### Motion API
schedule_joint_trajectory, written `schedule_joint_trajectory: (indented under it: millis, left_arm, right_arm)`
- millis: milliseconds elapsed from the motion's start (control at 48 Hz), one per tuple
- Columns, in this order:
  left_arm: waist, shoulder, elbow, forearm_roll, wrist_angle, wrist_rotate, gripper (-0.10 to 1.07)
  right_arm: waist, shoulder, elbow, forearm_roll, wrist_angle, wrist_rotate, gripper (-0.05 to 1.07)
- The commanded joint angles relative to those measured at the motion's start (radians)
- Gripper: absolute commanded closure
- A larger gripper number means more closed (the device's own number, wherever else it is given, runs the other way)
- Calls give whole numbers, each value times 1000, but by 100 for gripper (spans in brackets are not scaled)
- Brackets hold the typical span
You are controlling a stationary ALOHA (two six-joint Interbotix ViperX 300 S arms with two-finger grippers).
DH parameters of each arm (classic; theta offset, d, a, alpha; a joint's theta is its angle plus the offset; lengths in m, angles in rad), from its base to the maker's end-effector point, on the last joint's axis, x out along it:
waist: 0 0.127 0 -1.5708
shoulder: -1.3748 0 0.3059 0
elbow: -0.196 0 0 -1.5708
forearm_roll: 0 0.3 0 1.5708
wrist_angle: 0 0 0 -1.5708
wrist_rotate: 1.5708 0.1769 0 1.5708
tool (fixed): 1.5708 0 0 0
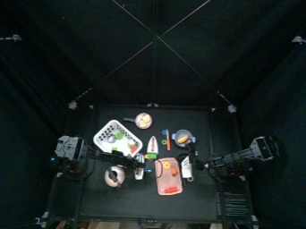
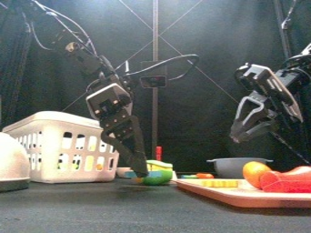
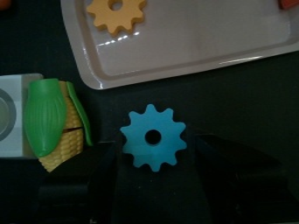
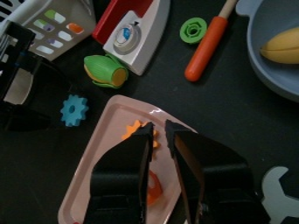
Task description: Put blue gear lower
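Observation:
The blue gear (image 3: 155, 137) lies flat on the black table, between the corn toy (image 3: 52, 122) and the pink tray (image 3: 187, 52). An orange gear (image 3: 117, 13) lies in that tray. My left gripper (image 3: 152, 175) is down at the table right at the gear, jaws apart on either side of it and not closed on it. In the right wrist view the gear (image 4: 75, 109) sits beside the tray (image 4: 105, 166). My right gripper (image 4: 160, 131) hangs shut and empty above the tray. In the front view it (image 2: 243, 127) is high on the right and the left gripper (image 2: 131, 164) is low.
A white basket (image 2: 61, 141) stands at the left. A toy iron (image 4: 128, 35), a green fruit (image 4: 105, 70), a green ring (image 4: 193, 29), an orange-handled tool (image 4: 208, 44) and a blue bowl (image 4: 263, 79) lie beyond the tray. A kettle stands front left.

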Motion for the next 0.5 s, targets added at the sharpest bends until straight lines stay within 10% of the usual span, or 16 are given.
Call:
schedule_joint_trajectory:
  millis: [0,479]
  left_arm:
    - [-9,-31,-8,-2,-3,0,22]
    - [-146,-87,-3,8,150,2,21]
  right_arm:
    - [-2,-8,-20,-3,2,0,41]
    - [-5,-8,-23,-2,2,-2,41]
